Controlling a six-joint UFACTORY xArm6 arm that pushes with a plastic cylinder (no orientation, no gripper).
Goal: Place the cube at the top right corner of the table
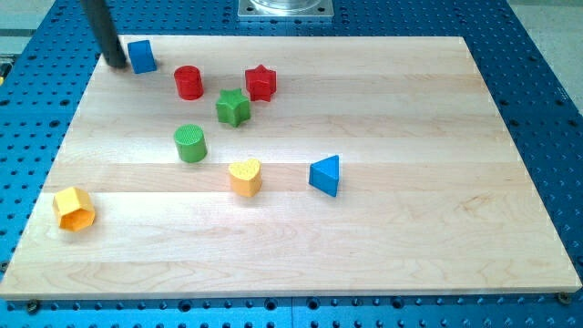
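Rod moving in the upper left of the frame, my tip (117,64) right at the table's (383,228) top-left corner and just left of the blue cube (141,56), touching it or near enough. Makes sense as a setup: tip on the cube's left face looks like the start of a shove toward the right, since the target corner sits way over at the upper right of the frame. No gripper here at all, so nothing spread or pinched, just a plain dark rod leaning on stuff.

Cube well apart from its goal then, task barely begun by the look of it. Straight run along the top edge seems open, with the red cylinder (189,82) and red star (260,83) sitting a bit lower, near enough to clip if the cube drifts down.

Rest of the crowd: green star (233,107) just below and between the two reds, green cylinder (190,143) with a ribbed-looking top at left of centre, yellow heart (244,177) lower middle, blue triangular prism (325,175) to its right, yellow hexagonal block (74,209) alone at lower left.

Materials: pale planked wood with visible grain and a smooth, slidy look. Blocks matte, plastic-looking, chunky. Blue perforated base under everything.
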